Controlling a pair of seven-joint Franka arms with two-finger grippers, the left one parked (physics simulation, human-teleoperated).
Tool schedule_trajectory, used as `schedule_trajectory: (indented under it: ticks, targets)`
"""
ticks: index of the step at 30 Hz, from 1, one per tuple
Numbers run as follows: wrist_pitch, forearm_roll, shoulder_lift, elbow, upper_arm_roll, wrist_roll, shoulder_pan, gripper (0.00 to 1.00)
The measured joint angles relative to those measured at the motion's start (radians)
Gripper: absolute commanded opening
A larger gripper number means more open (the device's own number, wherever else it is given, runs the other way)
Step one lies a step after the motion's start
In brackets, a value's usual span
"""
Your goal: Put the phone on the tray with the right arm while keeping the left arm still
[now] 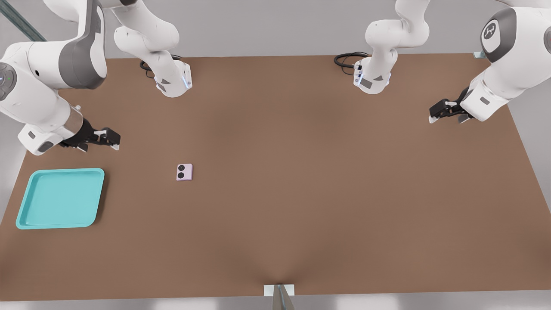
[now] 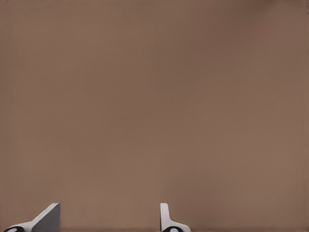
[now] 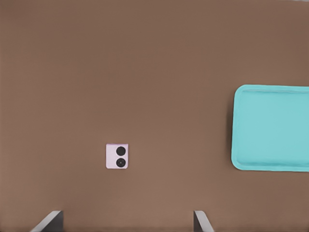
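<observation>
Up front, in the front view: brown table [image 1: 301, 193] filling most of the picture, right arm [image 1: 38, 94] reaching in from the front view's left, its gripper [image 1: 112, 140] held above the table surface near that side, fingers spread apart and holding nothing. Phone [image 1: 184, 172] lying flat on the table, pale pink, two black lenses facing up, off to the front view's right of the gripper and a little nearer the camera, well apart from the fingers. Tray [image 1: 26, 215] turquoise, flat on the table at the front view's left edge, nearer the camera than the gripper, nothing inside it. Phone and tray apart, bare table between them, the phone on the front view's right of the tray. Two white arm bases at the far edge of the table, black cables coiled beside each.

Next, from the left wrist view: only plain brown table [image 2: 154, 96], with two pale fingertips at the edge of the picture.

Lastly, from the right wrist view: gripper [image 3: 128, 221] showing as two fingers [image 3: 50, 220] set wide apart, nothing between them. Phone [image 3: 117, 156] ahead of the fingers, flat on the table [image 3: 145, 72], untouched. Tray [image 3: 241, 145] partly in view, cut off by the picture's edge, well apart from the phone
</observation>
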Motion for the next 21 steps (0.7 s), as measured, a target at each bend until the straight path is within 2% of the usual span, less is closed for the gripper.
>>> schedule_trajectory:
  ticks: [3, 6, 8, 11, 15, 21]
  targets:
    - [0.008, 0.005, 0.025, -0.005, 0.014, 0.003, -0.007, 1.00]
    - [0.057, 0.002, 0.131, -0.006, 0.093, 0.009, 0.014, 1.00]
    - [0.118, -0.001, 0.205, -0.029, 0.112, 0.018, 0.062, 1.00]
    - [0.258, -0.008, 0.238, -0.202, 0.123, 0.056, 0.113, 1.00]
    - [0.454, -0.005, 0.245, -0.421, 0.140, 0.130, 0.107, 1.00]
    - [0.653, 0.051, 0.262, -0.577, 0.142, 0.227, 0.053, 1.00]
